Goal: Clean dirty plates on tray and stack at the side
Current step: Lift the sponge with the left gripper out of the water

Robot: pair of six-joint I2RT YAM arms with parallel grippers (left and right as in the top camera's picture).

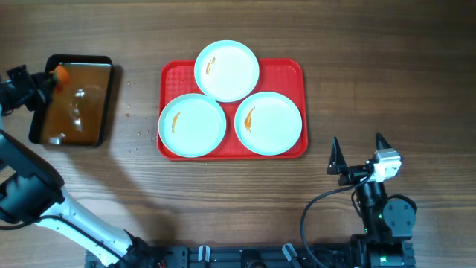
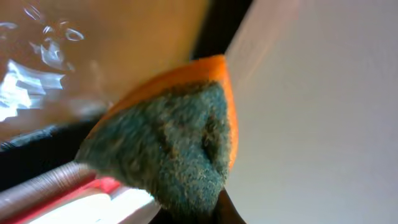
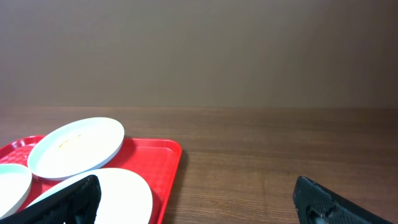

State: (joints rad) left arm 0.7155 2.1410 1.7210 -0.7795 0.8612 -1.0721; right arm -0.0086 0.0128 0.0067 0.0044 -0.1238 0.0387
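Three white plates sit on the red tray (image 1: 290, 71), each with an orange smear: one at the back (image 1: 227, 71), one front left (image 1: 192, 125), one front right (image 1: 268, 123). My left gripper (image 1: 46, 80) is at the left rim of the black pan (image 1: 104, 63) of brownish water, shut on an orange and green sponge (image 2: 174, 143). My right gripper (image 1: 359, 154) is open and empty, right of the tray near the table's front. In the right wrist view the tray (image 3: 168, 155) and three plates (image 3: 78, 146) (image 3: 124, 196) lie to the left.
Small water drops (image 1: 128, 112) dot the wood between the pan and the tray. The left arm (image 1: 44, 205) runs along the front left of the table.
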